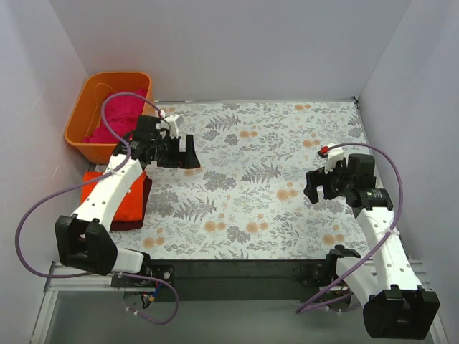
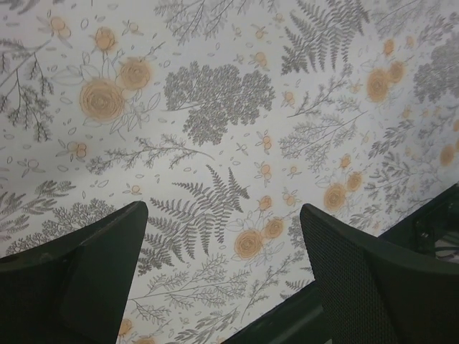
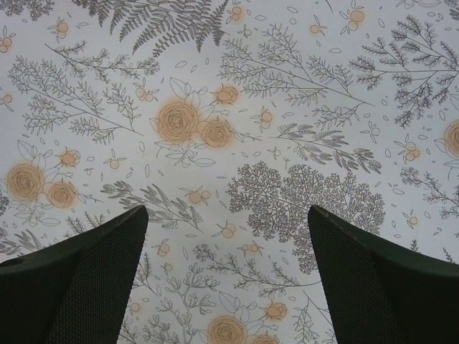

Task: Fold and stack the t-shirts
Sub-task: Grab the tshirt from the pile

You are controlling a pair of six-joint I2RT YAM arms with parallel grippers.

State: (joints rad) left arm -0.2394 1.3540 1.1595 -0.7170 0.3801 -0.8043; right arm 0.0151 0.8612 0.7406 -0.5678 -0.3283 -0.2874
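Note:
A magenta-pink t-shirt point(image 1: 120, 115) lies crumpled inside the orange tub point(image 1: 80, 118) at the back left. At the table's left edge a folded bright orange t-shirt point(image 1: 128, 202) rests on a dark maroon one point(image 1: 138, 218), partly hidden under my left arm. My left gripper point(image 1: 183, 154) hovers just right of that stack, open, with only floral cloth between its fingers point(image 2: 86, 279). My right gripper point(image 1: 319, 188) hangs over the right half of the table, open and holding nothing, its fingers point(image 3: 380, 279) wide apart.
A floral tablecloth point(image 1: 265, 186) covers the table. White walls close in the back and both sides. The dark front rail point(image 1: 237, 271) runs between the arm bases and shows in the left wrist view as a dark edge point(image 2: 287, 319). Purple cables loop off both arms.

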